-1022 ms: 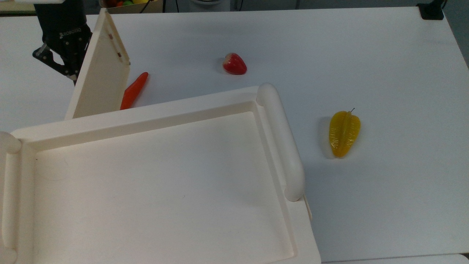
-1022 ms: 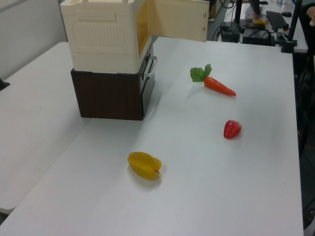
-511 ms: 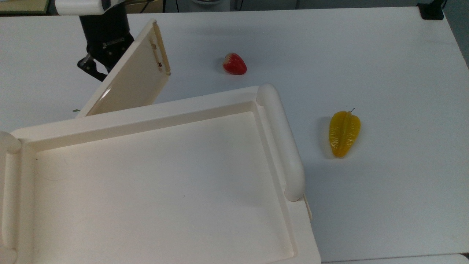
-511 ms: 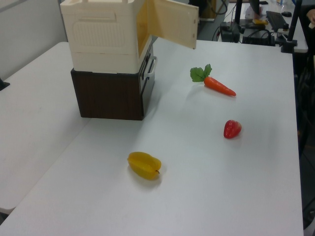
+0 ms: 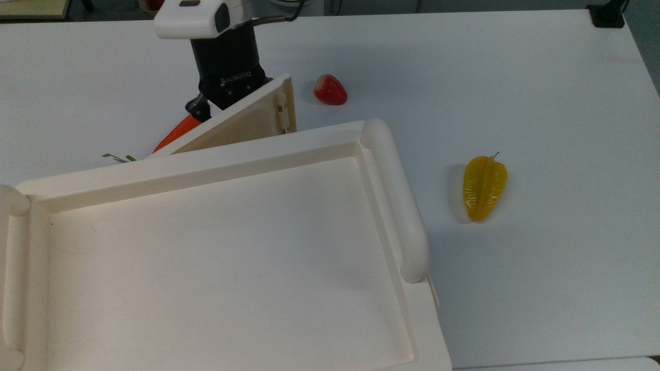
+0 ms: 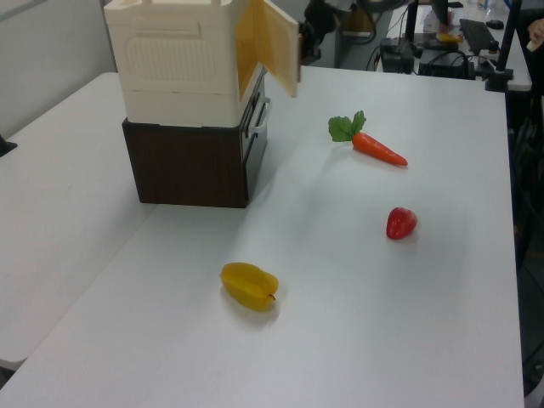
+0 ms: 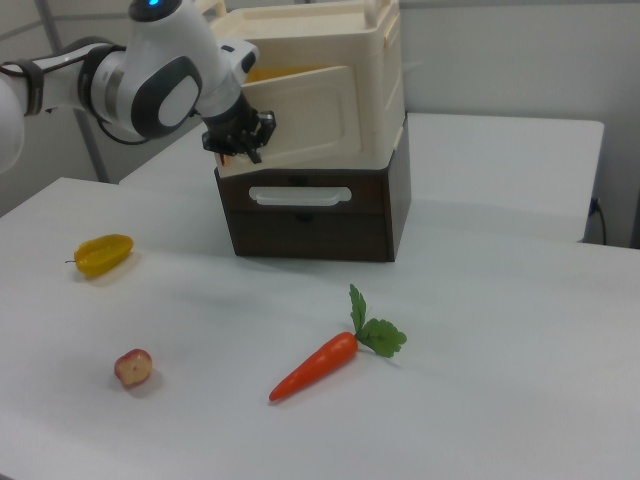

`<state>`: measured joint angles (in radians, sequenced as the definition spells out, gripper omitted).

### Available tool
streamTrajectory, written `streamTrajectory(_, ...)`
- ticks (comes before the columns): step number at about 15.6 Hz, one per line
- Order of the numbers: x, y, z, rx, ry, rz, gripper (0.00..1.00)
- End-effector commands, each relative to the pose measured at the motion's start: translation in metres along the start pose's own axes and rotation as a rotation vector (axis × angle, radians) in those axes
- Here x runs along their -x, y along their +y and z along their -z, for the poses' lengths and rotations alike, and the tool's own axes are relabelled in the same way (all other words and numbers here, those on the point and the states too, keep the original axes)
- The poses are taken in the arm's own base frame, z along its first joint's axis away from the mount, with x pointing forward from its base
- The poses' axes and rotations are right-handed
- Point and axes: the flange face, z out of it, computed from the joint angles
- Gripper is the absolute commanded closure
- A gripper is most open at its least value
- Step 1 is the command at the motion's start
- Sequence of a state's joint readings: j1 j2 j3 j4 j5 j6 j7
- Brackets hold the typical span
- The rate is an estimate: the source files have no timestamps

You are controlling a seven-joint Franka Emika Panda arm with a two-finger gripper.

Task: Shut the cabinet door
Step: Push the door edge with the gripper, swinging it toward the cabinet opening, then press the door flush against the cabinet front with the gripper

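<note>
- The right view gives you the outer face of the door [image 7: 300,115]: it stands partly ajar, angled off the cabinet [image 7: 330,60], with a yellowish gap above its top edge.
- The top view shows you the door's [image 5: 242,123] beige inner face instead, with small fittings along its free edge, leaning out from the cabinet's [image 5: 216,257] front rim.
- The left view shows you the door [image 6: 276,42] nearly edge-on, and the cabinet [image 6: 174,64] sitting on a dark brown drawer unit [image 6: 191,161].
- The cabinet's tray-like top lies bare in the top view; you see nothing of its inside but that yellowish strip.
- The gripper [image 7: 240,135] sits against the door's outer face near its free edge; its jaws are fully shut.
- On the table [image 5: 515,77] lie a carrot [image 7: 315,365], a strawberry [image 5: 330,89] and a starfruit [image 5: 483,186], well apart.
</note>
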<state>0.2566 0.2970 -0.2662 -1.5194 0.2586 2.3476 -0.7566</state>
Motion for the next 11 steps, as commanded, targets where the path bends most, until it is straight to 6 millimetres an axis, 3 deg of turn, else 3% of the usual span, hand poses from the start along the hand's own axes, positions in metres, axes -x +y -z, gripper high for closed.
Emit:
streamTrajectory(1, -0.023, -0.017, -0.013, 0.033, 0.081, -0.103, 1.00)
streamTrajectory(6, -0.043, -0.031, -0.016, 0.062, 0.187, -0.214, 1.00)
streamTrajectory(11, -0.048, -0.036, -0.021, 0.072, 0.225, -0.242, 1.00)
